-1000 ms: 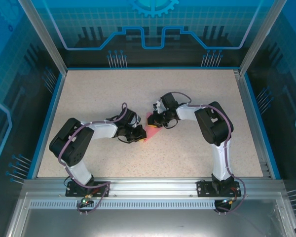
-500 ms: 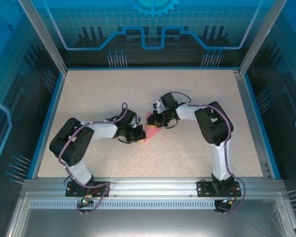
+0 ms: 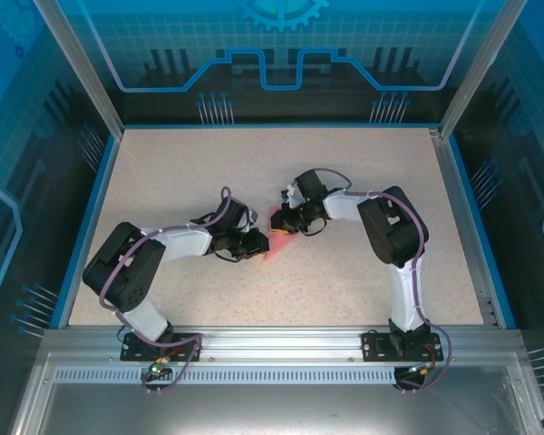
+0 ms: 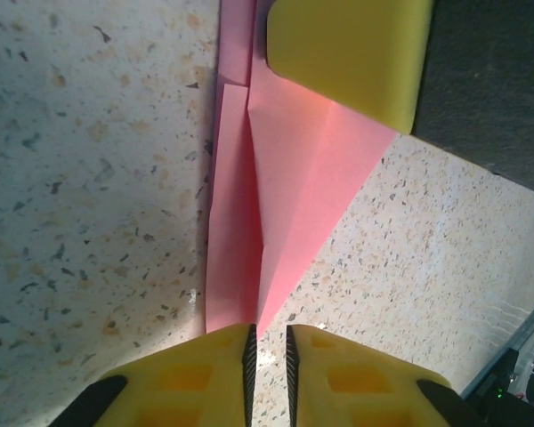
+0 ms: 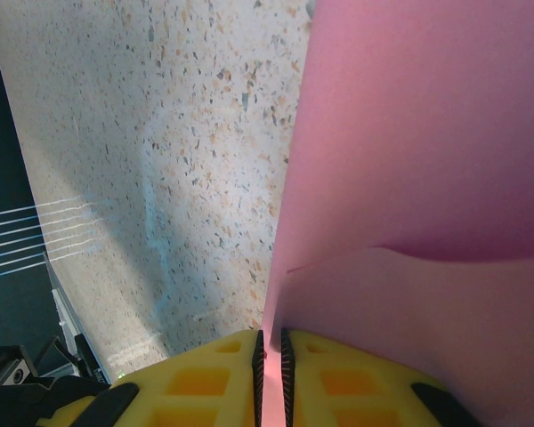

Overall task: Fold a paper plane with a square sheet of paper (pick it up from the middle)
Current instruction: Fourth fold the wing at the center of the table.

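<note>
The square sheet of paper is pink and folded into a narrow pointed shape with a centre crease, and it lies between the two grippers mid-table. My left gripper is open by a narrow gap, with speckled table showing between its pads. The paper's sharp tip ends right at the mouth of that gap. My right gripper is slightly open at the paper's far edge, with pink showing between its pads. One of its yellow fingers rests on the fold in the left wrist view.
The speckled table is ringed by a blue rim and aluminium posts. Both arms bend inward, the left gripper and the right gripper nearly meeting over the paper.
My left gripper's jaws have parted slightly and released the paper's tip. The left arm's elbow has shifted a little to the left. The right arm has not moved.
</note>
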You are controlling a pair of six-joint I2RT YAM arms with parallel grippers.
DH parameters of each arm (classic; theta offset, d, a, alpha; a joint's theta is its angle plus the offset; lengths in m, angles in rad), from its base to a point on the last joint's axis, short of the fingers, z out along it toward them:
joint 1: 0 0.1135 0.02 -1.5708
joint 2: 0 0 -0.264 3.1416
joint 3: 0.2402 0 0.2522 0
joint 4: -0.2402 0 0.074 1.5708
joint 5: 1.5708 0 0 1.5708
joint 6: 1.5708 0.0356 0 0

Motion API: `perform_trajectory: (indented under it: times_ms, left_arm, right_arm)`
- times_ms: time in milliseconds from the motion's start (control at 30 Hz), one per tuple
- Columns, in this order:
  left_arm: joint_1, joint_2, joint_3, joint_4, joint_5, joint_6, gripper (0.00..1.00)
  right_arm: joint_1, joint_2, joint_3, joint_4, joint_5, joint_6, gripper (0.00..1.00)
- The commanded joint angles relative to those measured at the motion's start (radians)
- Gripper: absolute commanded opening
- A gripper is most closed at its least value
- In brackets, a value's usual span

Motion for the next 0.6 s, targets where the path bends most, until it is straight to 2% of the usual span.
perform_trajectory:
  times_ms: [0, 467, 567]
  left_arm:
    - [-0.003, -0.001, 0.023, -0.055, -0.002, 0.008, 0.21]
    - [-0.009, 0.049, 0.028, -0.068, 0.008, 0.027, 0.21]
    - [-0.008, 0.059, 0.035, -0.095, -0.011, 0.033, 0.18]
  right_arm:
    - [0.009, 0.067, -0.019, -0.073, 0.062, -0.020, 0.16]
    - [0.009, 0.066, -0.022, -0.073, 0.064, -0.020, 0.16]
    - [0.008, 0.066, -0.024, -0.072, 0.065, -0.020, 0.17]
